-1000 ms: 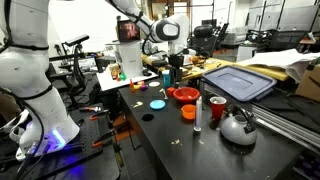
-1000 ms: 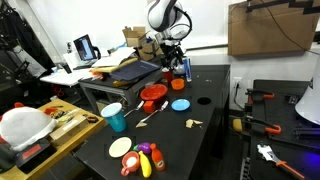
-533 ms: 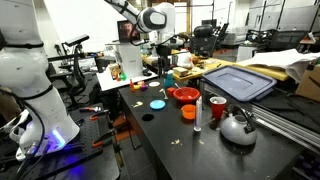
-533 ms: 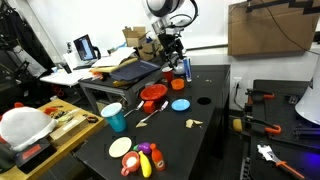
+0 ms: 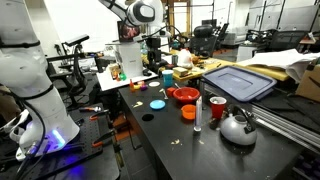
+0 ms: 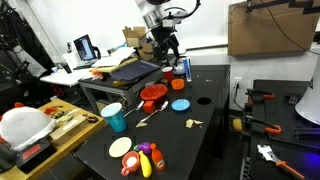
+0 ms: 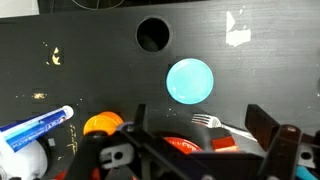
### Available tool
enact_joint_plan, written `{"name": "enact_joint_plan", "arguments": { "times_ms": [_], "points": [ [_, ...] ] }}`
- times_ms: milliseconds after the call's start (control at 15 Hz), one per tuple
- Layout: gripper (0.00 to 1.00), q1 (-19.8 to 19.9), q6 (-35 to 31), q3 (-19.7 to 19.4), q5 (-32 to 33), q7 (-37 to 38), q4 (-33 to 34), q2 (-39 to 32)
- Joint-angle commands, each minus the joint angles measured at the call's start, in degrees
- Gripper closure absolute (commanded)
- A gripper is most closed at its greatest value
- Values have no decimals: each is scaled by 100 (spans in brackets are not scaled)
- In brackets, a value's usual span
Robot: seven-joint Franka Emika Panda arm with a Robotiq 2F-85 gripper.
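Red bowl (image 5: 185, 96) sits upright on the black tabletop (image 7: 80, 40), mouth up, and that's what the arm is moving over right now. Blue plate (image 7: 189, 81) lies flat just beside it, apart from the rim, with a round hole (image 7: 152, 33) in the tabletop a little beyond. Gripper (image 5: 155, 42) hangs high above this far end of the spread, well clear of everything, and in both exterior views nothing is caught in it. Look at the wrist view: the fingers (image 7: 270, 128) stand spread wide, empty, framing a sliver of red with the tines of a fork (image 7: 205, 121) poking in between them. Whether that fork rests on the bowl or merely next to it, I can't tell from here.

Why so high? My read: from that height the wrist camera takes in bowl, plate and neighbours at once, and wide fingers leave room to drop straight down around a rim. An orange piece (image 7: 103, 124) and a toothpaste tube (image 7: 35, 125) crowd one side, so a vertical approach looks the cleanest way in. Plate flat, bowl on its base: both stable, neither leaning on anything.
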State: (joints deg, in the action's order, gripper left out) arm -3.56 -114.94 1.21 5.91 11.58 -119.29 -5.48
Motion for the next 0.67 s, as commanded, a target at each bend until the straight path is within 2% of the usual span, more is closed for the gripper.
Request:
{"name": "enact_joint_plan", "arguments": {
  "times_ms": [0,600],
  "points": [
    [0,-53,135,104,98,-54,-194,321],
    [0,-50,402,152,24,-134,-73,477]
  ]
}}
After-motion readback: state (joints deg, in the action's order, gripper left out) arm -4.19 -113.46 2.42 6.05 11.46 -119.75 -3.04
